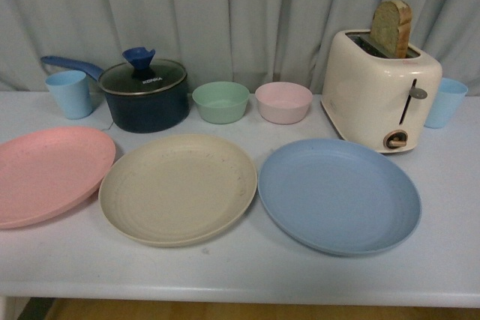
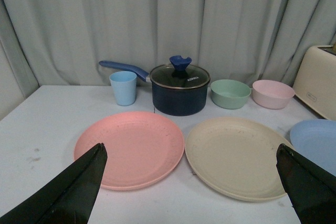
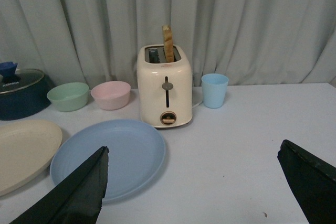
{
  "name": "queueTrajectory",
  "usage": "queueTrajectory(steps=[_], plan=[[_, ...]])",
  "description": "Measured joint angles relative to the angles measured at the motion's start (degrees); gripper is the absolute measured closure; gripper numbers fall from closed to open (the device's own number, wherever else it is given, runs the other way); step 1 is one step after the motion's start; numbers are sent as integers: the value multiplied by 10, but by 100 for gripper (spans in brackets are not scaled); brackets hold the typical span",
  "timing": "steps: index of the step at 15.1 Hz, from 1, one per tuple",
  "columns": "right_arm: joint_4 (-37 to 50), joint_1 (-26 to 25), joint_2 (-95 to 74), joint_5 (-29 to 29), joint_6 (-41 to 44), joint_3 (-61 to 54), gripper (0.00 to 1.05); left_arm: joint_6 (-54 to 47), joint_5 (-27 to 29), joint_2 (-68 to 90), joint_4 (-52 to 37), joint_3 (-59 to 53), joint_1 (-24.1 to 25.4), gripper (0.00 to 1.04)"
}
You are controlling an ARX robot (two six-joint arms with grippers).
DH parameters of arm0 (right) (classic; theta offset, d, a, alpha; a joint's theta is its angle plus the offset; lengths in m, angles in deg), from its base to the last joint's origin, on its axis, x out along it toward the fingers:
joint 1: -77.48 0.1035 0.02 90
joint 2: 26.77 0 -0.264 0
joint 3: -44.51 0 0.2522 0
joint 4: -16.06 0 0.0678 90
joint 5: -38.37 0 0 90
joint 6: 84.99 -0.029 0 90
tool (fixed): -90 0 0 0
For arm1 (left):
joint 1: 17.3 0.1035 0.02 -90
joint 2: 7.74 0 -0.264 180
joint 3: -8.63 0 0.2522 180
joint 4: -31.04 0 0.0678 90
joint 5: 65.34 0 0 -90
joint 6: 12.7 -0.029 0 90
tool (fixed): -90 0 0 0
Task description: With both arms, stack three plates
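Nearest your left wrist camera, the left gripper hangs released: its two black fingers are spread wide with nothing between them, and only their tips show. Past them the pink plate and beige plate lie flat and just beside each other on the white table. You cannot tell whether their rims touch. Right gripper reads the same, released and empty, held back from the blue plate. All three plates lie in one row, unstacked: pink on the left, beige in the middle, blue on the right. Note the cut-offs: the front view clips the pink plate at its left edge, the left wrist view clips the blue plate, and the right wrist view clips the beige. Behind the row stand a blue cup, a dark pot, a green bowl, a pink bowl and a cream toaster with a slice of bread standing up out of it. The pot's glass lid carries white lettering, "KONKA". A small mark on the toaster's side is too small to read. The toaster half hides a second blue cup. A grey curtain closes the back.
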Motion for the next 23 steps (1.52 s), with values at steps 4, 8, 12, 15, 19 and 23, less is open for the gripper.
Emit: queueTrajectory(steps=[4,8,12,15,19,23], plan=[[0,0,0,0,0,0,6,0,0,0,0,0,0,7],[0,0,0,0,0,0,6,0,0,0,0,0,0,7],[0,0,0,0,0,0,6,0,0,0,0,0,0,7],[0,0,0,0,0,0,6,0,0,0,0,0,0,7],[0,0,0,0,0,0,6,0,0,0,0,0,0,7],[0,0,0,0,0,0,6,0,0,0,0,0,0,7]])
